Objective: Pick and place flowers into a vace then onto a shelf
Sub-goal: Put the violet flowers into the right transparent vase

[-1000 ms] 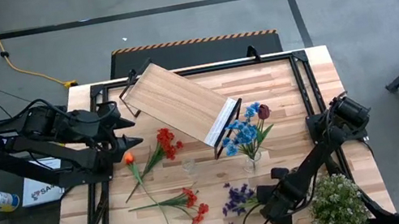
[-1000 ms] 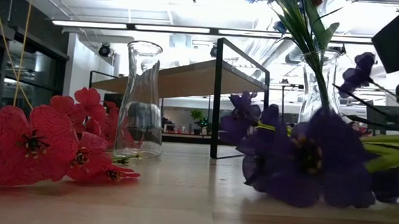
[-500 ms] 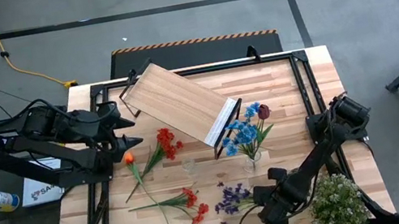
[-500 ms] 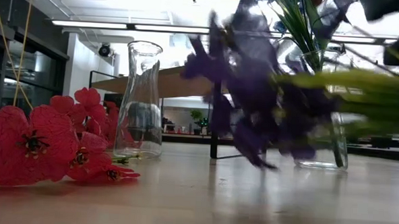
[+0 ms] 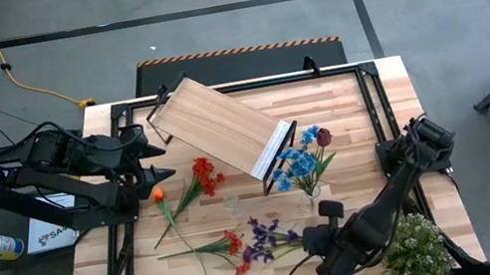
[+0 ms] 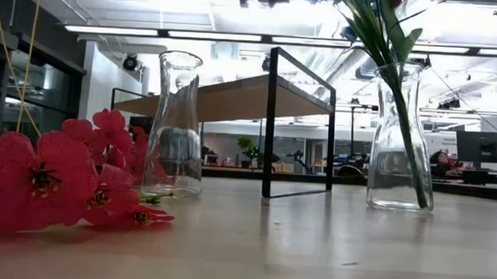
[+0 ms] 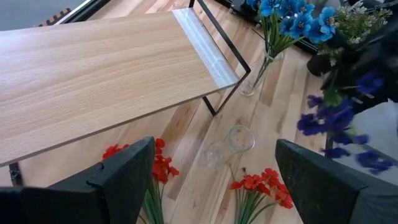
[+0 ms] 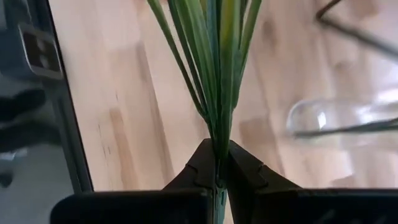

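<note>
We see the table (image 5: 338,91) evenly lit from overhead, with only soft, short shadows under the shelf (image 5: 221,126). From table height, ceiling strip lights (image 6: 194,34) glare white behind the shelf, and the red flowers (image 6: 37,181) nearest the lens are soft (the far room is softer still). In the left wrist view the purple flowers (image 7: 339,118) beside the shelf smear with motion blur. In the right wrist view the stems (image 8: 214,74) are fairly sharp, while the glass vase (image 8: 348,118) behind them is blurred and washed out.

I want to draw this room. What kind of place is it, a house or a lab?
Probably a lab or workshop: bare grey floor, long ceiling lights, desks with screens behind the table.
</note>
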Controlling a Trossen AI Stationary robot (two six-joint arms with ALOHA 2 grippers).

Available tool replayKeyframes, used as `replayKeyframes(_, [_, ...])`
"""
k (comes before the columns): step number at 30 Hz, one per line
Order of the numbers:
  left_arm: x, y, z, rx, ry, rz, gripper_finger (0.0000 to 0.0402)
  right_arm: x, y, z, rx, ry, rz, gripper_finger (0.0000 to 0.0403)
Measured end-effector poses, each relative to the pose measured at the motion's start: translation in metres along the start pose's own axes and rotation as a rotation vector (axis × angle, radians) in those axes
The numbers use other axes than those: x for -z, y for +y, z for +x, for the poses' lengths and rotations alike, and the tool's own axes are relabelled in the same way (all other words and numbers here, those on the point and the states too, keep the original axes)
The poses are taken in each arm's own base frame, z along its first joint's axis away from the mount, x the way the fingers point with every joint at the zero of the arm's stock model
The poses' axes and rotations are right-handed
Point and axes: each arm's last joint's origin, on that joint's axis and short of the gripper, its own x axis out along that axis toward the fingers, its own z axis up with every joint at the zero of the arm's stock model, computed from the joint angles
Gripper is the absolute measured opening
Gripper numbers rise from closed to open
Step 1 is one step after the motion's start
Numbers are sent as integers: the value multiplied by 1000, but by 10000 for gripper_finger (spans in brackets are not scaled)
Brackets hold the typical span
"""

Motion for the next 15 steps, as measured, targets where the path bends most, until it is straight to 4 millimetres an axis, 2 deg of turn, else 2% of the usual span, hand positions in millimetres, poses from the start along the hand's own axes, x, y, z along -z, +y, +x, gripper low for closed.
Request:
replayKeyframes(9, [0,0,0,0,0,0,367,-25,-5,-50,78,-225,41,7])
replayKeyframes(15, [0,0,0,4,3,25,367,-28,-17,-86,171,-317,80,7])
